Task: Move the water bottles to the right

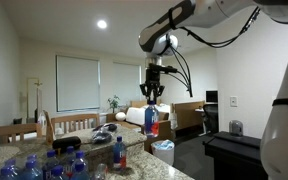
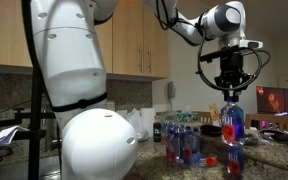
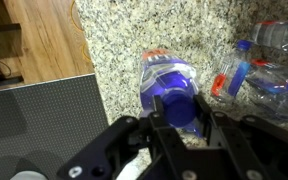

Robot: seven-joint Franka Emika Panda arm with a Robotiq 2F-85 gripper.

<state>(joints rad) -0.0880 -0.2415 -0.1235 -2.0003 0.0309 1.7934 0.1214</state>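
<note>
Clear plastic water bottle with a blue cap and red-blue label hangs above the speckled granite table, clamped at its cap end by the gripper. The other bottles cluster nearby. Such a narrow hold could let it swing or slip, toppling them.

home kitchen, speckled granite counter, wooden wall cabinets, dining chairs, blinded window

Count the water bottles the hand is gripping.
1: the water bottle in the hand, over the granite counter. The other bottles are clustered on it; none seems hidden.
</note>
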